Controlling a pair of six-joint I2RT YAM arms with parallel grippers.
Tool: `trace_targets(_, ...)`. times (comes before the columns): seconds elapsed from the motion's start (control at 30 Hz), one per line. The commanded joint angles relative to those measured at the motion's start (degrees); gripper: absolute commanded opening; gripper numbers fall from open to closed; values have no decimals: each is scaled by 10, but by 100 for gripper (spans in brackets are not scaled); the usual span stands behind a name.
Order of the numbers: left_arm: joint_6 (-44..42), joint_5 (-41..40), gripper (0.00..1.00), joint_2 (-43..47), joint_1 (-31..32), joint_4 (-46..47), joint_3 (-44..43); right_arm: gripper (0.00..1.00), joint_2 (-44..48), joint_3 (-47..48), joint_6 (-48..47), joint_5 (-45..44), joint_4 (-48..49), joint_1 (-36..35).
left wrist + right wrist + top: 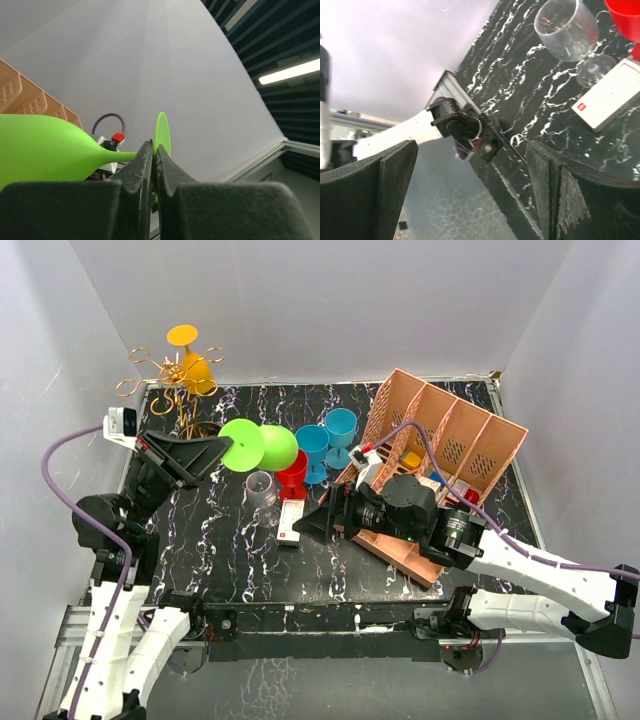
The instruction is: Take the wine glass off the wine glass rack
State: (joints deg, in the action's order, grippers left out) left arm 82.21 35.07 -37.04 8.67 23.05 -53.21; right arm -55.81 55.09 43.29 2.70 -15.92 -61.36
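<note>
Lettering on the white box [607, 100] is unreadable. The left claw [153, 147] pinches the green wine glass [45, 145] sideways by its stem; the right claw [470, 160] hangs spread.

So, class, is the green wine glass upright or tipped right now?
Tipped on its side. The green wine glass has its stem clamped in the left gripper, bowl and foot side by side in the top view.

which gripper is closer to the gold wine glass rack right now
Left. The left gripper is shut on the green wine glass just near-right of the gold rack; the right gripper is open mid-table, farther off.
</note>
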Motion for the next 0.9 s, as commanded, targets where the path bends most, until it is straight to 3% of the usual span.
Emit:
trace_targets(0.0, 163, -38, 0, 35, 2, 124, 61, 100, 13, -14, 80, 14, 149, 9)
trace_targets(0.17, 226, -48, 0, 39, 2, 157, 89, 99, 3, -42, 146, 102, 237, 97)
trace_targets(0.27, 240, -56, 0, 47, 2, 144, 96, 99, -1, -73, 183, 187, 353, 157)
trace_targets(0.43, 289, -62, 0, 51, 2, 179, 128, 100, -32, -70, 194, 254, 455, 184)
trace_targets(0.63, 329, -67, 0, 52, 2, 224, 170, 84, -72, -67, 218, 296, 575, 185)
trace_targets(0.87, 355, -81, 0, 46, 2, 270, 201, 53, -80, -102, 273, 313, 717, 185)
